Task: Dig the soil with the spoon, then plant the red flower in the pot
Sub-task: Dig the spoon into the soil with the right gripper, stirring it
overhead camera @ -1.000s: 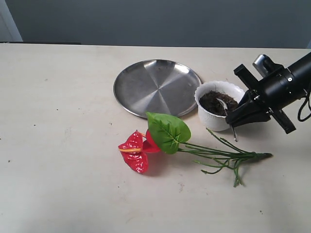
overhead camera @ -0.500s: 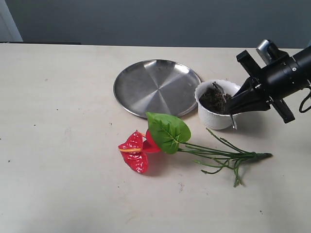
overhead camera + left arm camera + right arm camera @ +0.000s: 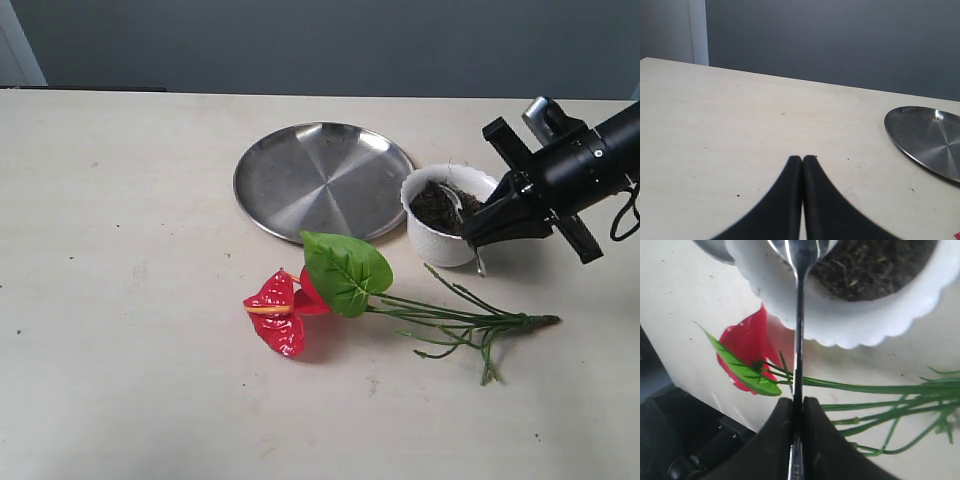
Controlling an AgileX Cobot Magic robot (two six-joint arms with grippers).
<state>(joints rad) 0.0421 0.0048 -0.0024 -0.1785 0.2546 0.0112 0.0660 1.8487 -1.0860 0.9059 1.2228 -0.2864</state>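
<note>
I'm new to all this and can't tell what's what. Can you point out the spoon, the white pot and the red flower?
spoon (image 3: 799,340), right wrist view, middle of its handle.
white pot (image 3: 437,244), exterior view, front of its outer wall.
red flower (image 3: 277,309), exterior view, on the red bloom.

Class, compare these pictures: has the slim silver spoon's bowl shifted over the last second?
Yes. The slim silver spoon has its bowl higher and nearer the far rim of the white scalloped pot, held by the right claw.

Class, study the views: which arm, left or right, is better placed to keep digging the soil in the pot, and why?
Right. The right claw already grips the spoon, whose bowl sits over the soil in the pot. The left claw is shut, empty, and away over bare table.
</note>
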